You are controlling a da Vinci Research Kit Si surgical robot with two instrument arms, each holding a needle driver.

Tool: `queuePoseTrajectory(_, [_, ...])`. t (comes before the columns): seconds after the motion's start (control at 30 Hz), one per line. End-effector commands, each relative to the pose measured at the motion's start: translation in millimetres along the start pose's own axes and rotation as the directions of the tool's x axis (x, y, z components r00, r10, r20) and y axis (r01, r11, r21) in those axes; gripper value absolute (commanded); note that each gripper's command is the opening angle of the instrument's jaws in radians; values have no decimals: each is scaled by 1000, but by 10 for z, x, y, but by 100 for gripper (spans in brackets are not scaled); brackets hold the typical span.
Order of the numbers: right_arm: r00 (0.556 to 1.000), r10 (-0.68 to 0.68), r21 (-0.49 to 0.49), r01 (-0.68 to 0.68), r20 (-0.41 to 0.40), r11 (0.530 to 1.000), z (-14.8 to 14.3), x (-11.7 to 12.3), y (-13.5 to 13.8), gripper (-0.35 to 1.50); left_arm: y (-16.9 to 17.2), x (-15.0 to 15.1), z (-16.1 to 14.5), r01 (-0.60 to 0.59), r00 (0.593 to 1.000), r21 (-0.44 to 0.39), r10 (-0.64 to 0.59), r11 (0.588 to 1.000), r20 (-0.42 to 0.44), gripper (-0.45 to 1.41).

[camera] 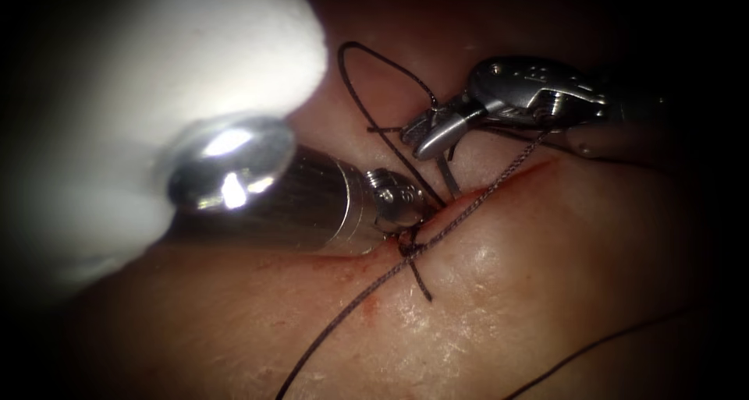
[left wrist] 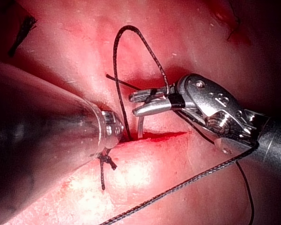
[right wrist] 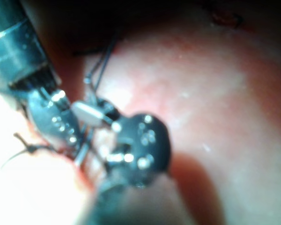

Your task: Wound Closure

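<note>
Near: pale, glistening tissue (camera: 484,291) crossed by one dark braided thread (camera: 343,322), with one knot (camera: 411,248) and a short tail at the red cut (camera: 507,183). The left pincer (camera: 402,205), ribbed steel, has its tip down in the cut by the knot; jaw state cannot be told. Farther right, the right pincer (camera: 429,131) pinches one curved steel needle (camera: 448,174) near its upper end, the lower end in the cut, thread looping beyond.

Right pincer (camera: 427,135) jaws shut; left pincer (camera: 406,213) tip down, jaws hidden
</note>
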Motion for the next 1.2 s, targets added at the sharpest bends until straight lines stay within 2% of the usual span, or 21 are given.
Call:
queuePoseTrajectory(0.03, [1000,5,3,-5,-6,1000,9,-5,5,-35,3,-5,11,1,1000,-4,-1,1000,0,51])
queuePoseTrajectory(0.37, [975,217,42,-214,-58,976,15,-15,-4,-35,5,-10,6,-3,1000,-3,3,1000,0,51])
queuePoseTrajectory(0.5, [935,346,50,-343,-82,938,10,-13,0,-35,5,-11,6,-3,1000,1,3,1000,2,51])
queuePoseTrajectory(0.53, [907,411,57,-408,-85,911,8,-12,2,-35,6,-12,6,-3,1000,1,3,1000,2,51])
queuePoseTrajectory(0.6, [887,454,61,-450,-85,891,7,-12,2,-35,7,-12,5,-3,1000,2,3,1000,5,51])
queuePoseTrajectory(0.93, [826,563,123,-557,-18,822,16,-20,-2,-35,9,-13,5,-3,1000,6,3,1000,9,51])
queuePoseTrajectory(0.97, [796,605,126,-599,-6,790,19,-23,-3,-35,10,-14,5,-3,1000,7,3,1000,12,51])
queuePoseTrajectory(1.0, [796,605,126,-599,-6,790,19,-23,-3,-35,10,-14,5,-3,1000,7,3,1000,12,51])
queuePoseTrajectory(1.1, [730,683,87,-682,21,726,19,-23,-3,-35,10,-15,5,-3,1000,8,3,1000,15,51])
queuePoseTrajectory(1.2, [726,687,82,-687,27,722,18,-23,-3,-35,11,-15,5,-9,1000,8,9,1000,15,51])
